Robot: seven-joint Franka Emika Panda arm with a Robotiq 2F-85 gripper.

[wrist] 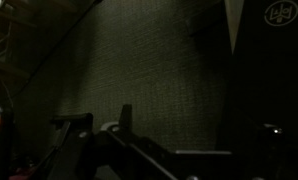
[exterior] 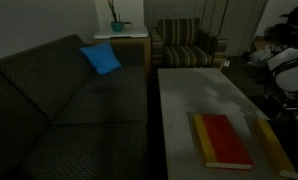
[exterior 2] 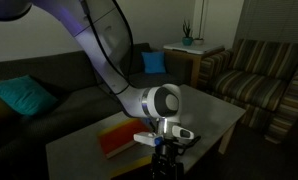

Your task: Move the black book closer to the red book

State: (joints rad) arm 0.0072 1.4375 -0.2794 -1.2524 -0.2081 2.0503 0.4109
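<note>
The tool [exterior 2: 165, 158] hangs wide open, holding nothing, close by the red book [exterior: 224, 140], which lies flat on the tabletop [exterior: 189, 95]; the black book [exterior: 274, 150] lies alongside, a narrow gap between the 2

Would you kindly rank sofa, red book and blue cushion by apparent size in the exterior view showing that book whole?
Sofa, red book, blue cushion; the book is nearer the camera, so that pair is unsure.

Both exterior views look across the coffee table [exterior: 189, 95] [exterior 2: 217, 112], sharing the sofa [exterior: 69, 100] [exterior 2: 79, 85] beside it; the wrist view looks down on the dark carpeted floor [wrist: 139, 70]
</note>
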